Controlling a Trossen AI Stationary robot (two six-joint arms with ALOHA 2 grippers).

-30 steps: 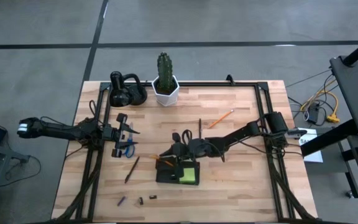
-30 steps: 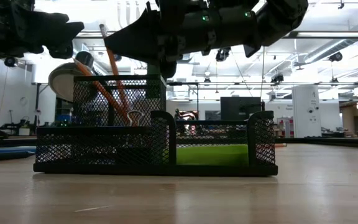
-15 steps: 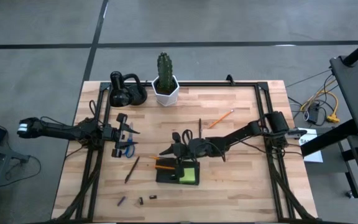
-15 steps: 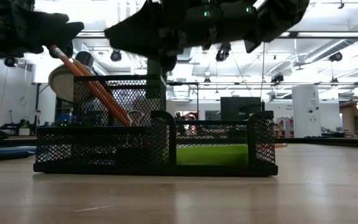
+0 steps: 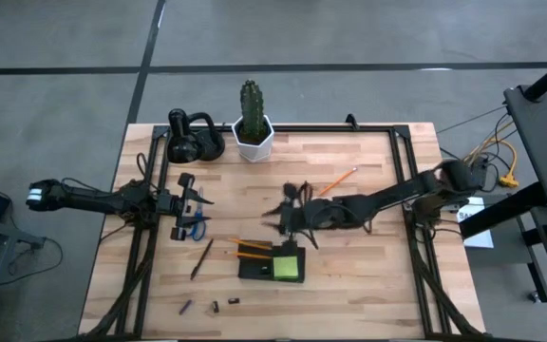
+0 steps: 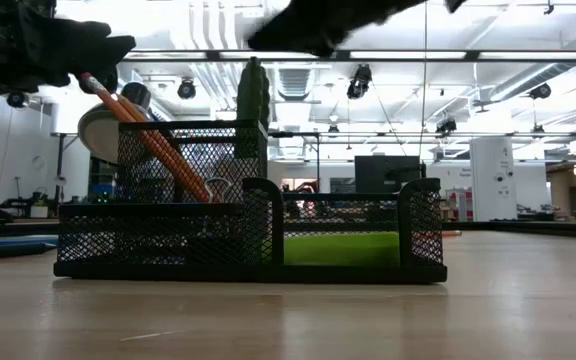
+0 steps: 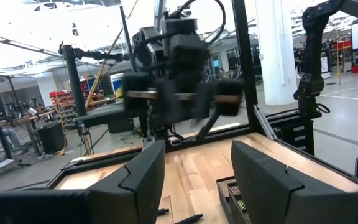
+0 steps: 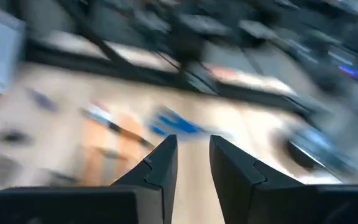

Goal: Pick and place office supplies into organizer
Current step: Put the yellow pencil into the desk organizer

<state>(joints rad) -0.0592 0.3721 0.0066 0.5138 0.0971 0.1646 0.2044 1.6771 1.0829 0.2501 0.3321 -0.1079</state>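
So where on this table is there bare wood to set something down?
Bare wood lies right of the organizer up to the frame rail, and between the cactus pot and the loose pencil. It is crowded around the right tool, and by the left tool with the scissors and pen.

Black mesh organizer [image 5: 272,263] sits near the table's front, two orange pencils [image 6: 153,150] leaning in its tall cup, green pad [image 5: 290,264] in a compartment. Another pencil [image 5: 335,182], pen [image 5: 201,257] and blue scissors [image 5: 196,226] lie loose.
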